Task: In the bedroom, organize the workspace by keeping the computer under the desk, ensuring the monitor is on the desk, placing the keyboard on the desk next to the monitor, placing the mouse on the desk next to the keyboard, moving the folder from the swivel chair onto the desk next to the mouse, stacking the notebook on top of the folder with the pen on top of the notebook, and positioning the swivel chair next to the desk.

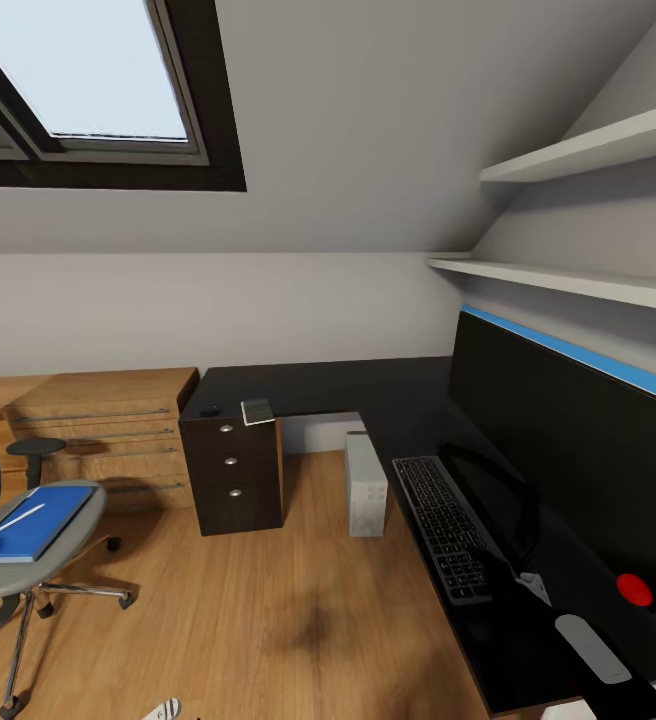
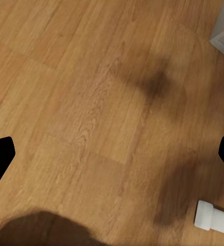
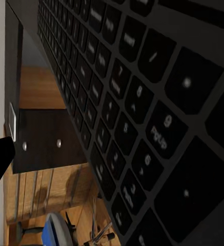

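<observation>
I'm hovering the right gripper (image 3: 112, 154) just over the keyboard (image 1: 448, 525) on the desk (image 1: 318, 385) by the monitor (image 1: 568, 430); can't tell its jaws. Left gripper (image 2: 112, 154) is hanging spread over wood floor (image 2: 81, 92). I'm risking shoving the keyboard off the edge. Folder (image 1: 28, 522) is sitting on the swivel chair (image 1: 28, 560).

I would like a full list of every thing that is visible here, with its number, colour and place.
desk: one, black, L-shaped, along the walls
drawers: three, black with silver knobs, under the desk's end
monitor: one, black, on the desk
keyboard: one, black, on the desk in front of the monitor
computer: one, light grey, on the floor beside the desk
notebook: one, dark grey, on the desk above the drawers
swivel chair: one, grey
folder: one, blue, on the chair seat
pen: one, whitish, on the folder
wall shelves: two, white
wooden shelving: one, left of the drawers
left hand: black fingertips, over wooden floor
</observation>
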You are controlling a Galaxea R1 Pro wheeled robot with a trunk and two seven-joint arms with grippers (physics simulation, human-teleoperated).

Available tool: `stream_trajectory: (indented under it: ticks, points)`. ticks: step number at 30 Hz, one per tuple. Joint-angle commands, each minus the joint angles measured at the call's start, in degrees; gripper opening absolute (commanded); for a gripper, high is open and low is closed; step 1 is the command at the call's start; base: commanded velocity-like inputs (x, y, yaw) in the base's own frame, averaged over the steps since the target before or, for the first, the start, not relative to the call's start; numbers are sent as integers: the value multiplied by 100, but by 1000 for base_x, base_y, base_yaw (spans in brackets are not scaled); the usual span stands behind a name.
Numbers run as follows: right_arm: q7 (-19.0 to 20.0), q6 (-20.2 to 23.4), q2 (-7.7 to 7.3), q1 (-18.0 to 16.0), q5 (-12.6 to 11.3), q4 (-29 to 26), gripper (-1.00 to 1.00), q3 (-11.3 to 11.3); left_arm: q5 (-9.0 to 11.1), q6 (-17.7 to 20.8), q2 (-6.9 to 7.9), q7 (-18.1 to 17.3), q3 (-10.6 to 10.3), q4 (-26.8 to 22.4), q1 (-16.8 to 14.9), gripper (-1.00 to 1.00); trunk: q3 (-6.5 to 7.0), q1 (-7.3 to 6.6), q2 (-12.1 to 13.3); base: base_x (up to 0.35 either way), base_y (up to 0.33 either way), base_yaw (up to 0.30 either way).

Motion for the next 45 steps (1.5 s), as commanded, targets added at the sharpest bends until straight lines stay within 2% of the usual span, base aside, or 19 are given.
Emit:
stream_trajectory:
  ticks: [1,3,18,31,45]
  points:
    - [14,1,-6,-4,-24,2,100,25,56,1,7,12,-27,-5,-2,100,-7,0,-4,0,0,0]
    - [14,1,-6,-4,-24,2,100,23,54,1,7,12,-27,-5,-2,100,-7,0,-4,0,0,0]
    - [14,1,-6,-4,-24,4,100,19,53,1,7,12,-28,-5,-2,100,263,-329,597,0,0,0]
    - [14,1,-6,-4,-24,6,100,19,58,-6,15,5,-16,-5,-2,100,263,-329,597,-17,0,0]
    - [14,1,-6,-4,-22,9,100,26,59,-1,16,3,-21,-5,-2,100,263,-329,597,-297,-2,0]
